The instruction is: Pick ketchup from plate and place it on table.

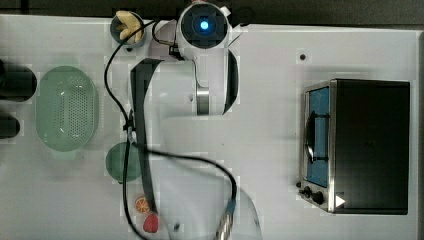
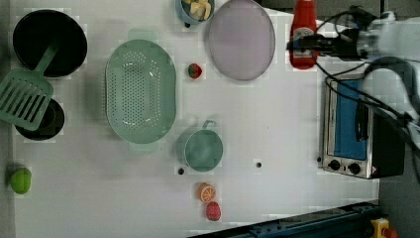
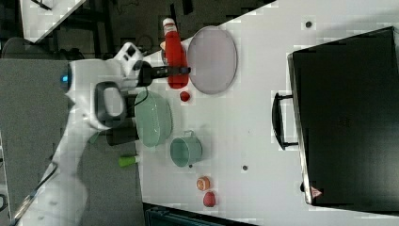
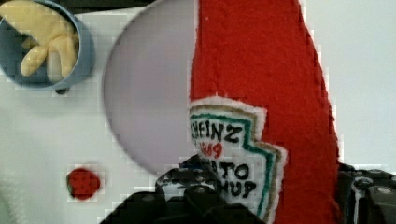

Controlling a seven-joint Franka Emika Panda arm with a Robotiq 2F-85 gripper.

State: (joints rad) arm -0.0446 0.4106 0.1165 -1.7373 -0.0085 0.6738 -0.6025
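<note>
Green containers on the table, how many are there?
2: the oval colander, standing between the black pans and the plate in the left view, and the small round bowl with a handle, just beyond the colander's lower right. Others may be hidden.

The white table [image 2: 277, 148] carries a lilac plate [image 2: 241, 39], green colander [image 2: 141, 89], green bowl [image 2: 203, 148] and toaster oven [image 2: 354, 129].

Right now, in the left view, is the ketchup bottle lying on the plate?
No, the ketchup is clamped in the gripper, off to the left view's right of the bare plate.
</note>
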